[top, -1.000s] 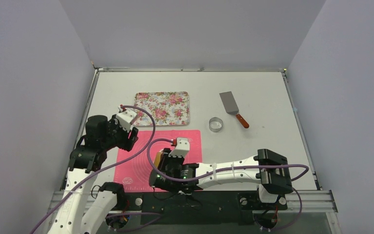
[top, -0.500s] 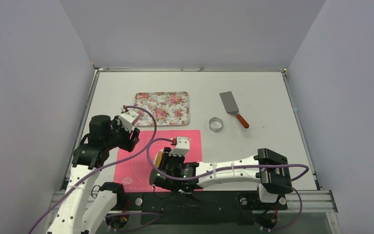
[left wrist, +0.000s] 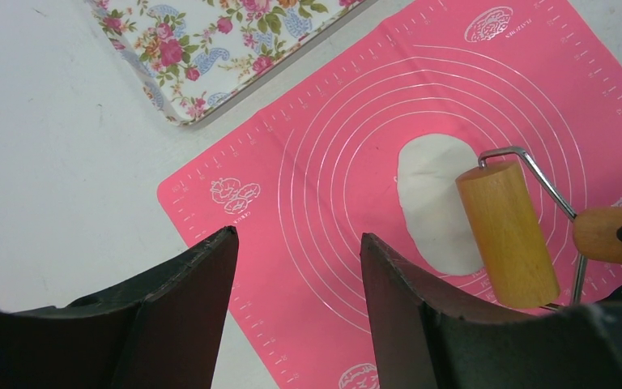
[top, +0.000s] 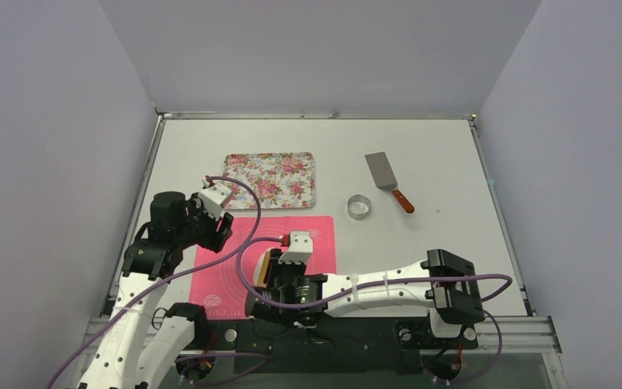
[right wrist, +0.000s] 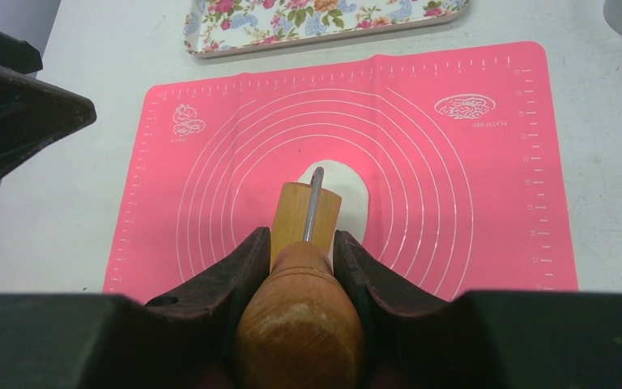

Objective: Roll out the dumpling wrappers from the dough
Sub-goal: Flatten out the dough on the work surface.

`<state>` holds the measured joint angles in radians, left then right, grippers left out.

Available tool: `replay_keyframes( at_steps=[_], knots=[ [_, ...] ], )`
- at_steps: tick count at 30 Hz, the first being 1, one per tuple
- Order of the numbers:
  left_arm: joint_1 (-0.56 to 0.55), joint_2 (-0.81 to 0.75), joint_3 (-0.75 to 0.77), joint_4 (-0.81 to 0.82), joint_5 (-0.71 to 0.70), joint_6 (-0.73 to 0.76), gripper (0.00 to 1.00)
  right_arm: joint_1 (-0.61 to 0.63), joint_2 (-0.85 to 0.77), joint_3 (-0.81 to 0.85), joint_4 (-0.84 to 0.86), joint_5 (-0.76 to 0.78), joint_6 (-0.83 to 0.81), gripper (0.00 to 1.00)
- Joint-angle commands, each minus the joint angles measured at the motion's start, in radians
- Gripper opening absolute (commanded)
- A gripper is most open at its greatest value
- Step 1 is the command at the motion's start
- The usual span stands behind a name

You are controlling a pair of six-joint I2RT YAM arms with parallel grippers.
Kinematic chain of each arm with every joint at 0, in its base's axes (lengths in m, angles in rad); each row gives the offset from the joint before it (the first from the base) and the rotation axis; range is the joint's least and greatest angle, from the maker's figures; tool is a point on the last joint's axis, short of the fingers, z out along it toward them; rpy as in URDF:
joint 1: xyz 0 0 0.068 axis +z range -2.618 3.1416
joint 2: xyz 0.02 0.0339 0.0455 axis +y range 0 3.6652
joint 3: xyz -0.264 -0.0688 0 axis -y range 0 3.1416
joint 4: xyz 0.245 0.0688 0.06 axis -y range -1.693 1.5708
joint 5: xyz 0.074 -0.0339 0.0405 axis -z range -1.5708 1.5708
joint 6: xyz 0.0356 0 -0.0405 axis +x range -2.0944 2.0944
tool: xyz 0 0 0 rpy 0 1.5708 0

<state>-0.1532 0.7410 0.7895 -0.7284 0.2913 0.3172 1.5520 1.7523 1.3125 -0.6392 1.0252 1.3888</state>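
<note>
The right gripper [right wrist: 300, 243] is clamped on a rolling pin's [left wrist: 506, 231] wooden handle, its drum lying on the flattened oval dough [left wrist: 428, 194] at the centre of a pink mat [left wrist: 324, 162] — the left gripper [left wrist: 296, 259] hovers above, jaws apart.

The pink mat [right wrist: 494, 203] carries small white logos [right wrist: 464, 107] and ruler figures [right wrist: 532, 212], all too tiny to read.

baking mat [left wrist: 308, 235]: pink, white concentric rings and ruler ticks | dough sheet [left wrist: 429, 194]: plain white | rolling pin [left wrist: 506, 231]: pale tan wood, silver wire frame | tray [left wrist: 202, 49]: cream, pink roses, blue paisley, green leaves | spatula [top: 385, 174]: silver blade, red-brown handle | ring cutter [top: 359, 207]: silver | table [top: 421, 146]: off-white | cables [top: 486, 276]: purple
</note>
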Motion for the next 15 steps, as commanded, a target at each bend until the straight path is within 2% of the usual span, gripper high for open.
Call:
replay_keyframes(
  at_steps=[1, 6, 11, 15],
  knots=[
    [0.007, -0.006, 0.001, 0.045, -0.011, 0.0, 0.55, -0.052, -0.034, 0.072, -0.035, 0.039, 0.022, 0.0],
    [0.007, -0.029, -0.011, 0.054, -0.028, 0.008, 0.55, -0.076, 0.046, 0.205, -0.202, 0.006, 0.036, 0.0],
    [0.007, -0.058, -0.044, 0.094, 0.001, -0.04, 0.55, -0.064, 0.065, 0.221, -0.193, 0.02, 0.031, 0.0],
    [0.007, -0.068, -0.057, 0.133, -0.029, -0.072, 0.55, -0.034, 0.066, 0.209, -0.206, 0.079, 0.029, 0.0]
  ],
)
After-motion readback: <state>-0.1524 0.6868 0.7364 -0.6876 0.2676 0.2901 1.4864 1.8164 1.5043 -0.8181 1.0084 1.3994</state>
